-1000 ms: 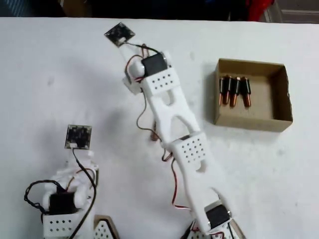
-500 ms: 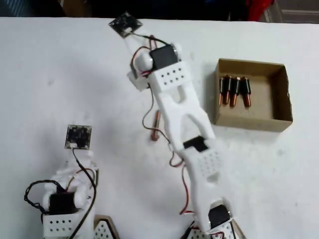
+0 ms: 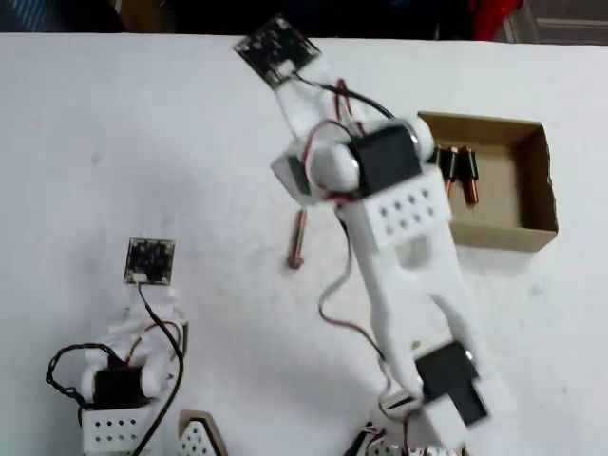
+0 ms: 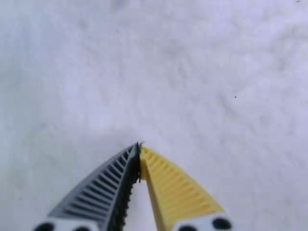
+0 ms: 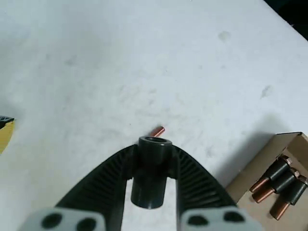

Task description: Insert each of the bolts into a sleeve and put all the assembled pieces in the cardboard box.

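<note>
Two arms at one white table point(image 3: 114, 123); risks first. The right arm point(image 3: 410, 256) stretches across mid-table and hides one corner of the cardboard box point(image 3: 494, 234) in the high view. A careless swing could, I judge, knock the box and the assembled pieces point(image 3: 462, 173) lying in it.

The right gripper point(image 5: 154, 148) has its fingers clamped on a black sleeve point(image 5: 150, 180), bore facing forward. One loose bolt point(image 3: 298, 237) lies flat on the table, apart from the box, its tip just past the sleeve's mouth in the right wrist view.

Likely trouble: nothing pins the bolt, so pushing the sleeve at it may only slide or roll it away, and a skewed bore would jam. The left gripper point(image 4: 139, 147) has its fingers closed on nothing over bare table, well apart from the bolt, so no help there.

Surface: matte white, faintly smudged. Room: dark strip beyond the far edge, with a red object point(image 3: 494, 17) at one end.
</note>
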Motion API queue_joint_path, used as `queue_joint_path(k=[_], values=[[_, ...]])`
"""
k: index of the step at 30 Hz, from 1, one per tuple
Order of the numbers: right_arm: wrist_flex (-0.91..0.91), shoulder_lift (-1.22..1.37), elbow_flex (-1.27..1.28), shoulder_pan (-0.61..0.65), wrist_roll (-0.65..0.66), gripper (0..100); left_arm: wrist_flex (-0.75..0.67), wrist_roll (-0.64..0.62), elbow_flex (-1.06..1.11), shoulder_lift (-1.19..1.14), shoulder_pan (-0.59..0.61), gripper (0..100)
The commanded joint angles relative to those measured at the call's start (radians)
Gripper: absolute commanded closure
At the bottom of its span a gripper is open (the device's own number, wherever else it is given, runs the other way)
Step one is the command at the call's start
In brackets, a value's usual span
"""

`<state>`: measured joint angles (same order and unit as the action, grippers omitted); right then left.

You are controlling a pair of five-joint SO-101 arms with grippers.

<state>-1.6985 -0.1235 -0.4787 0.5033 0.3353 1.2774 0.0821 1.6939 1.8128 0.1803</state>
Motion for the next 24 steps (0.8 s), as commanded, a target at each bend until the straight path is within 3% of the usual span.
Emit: queue_joint_path(k=[1, 15, 24], values=[[-0.019, -0.151, 0.095, -0.013, -0.005, 98.2, 0.005, 0.006, -0.002, 0.001, 0.01, 98], [-0.018, -0.479, 0.489, -0.015, -0.003, 98.2, 0.005, 0.006, -0.002, 0.001, 0.01, 98], [0.111, -0.68, 0.79, -0.015, -0.003, 98.2, 0.005, 0.006, -0.002, 0.001, 0.01, 98]])
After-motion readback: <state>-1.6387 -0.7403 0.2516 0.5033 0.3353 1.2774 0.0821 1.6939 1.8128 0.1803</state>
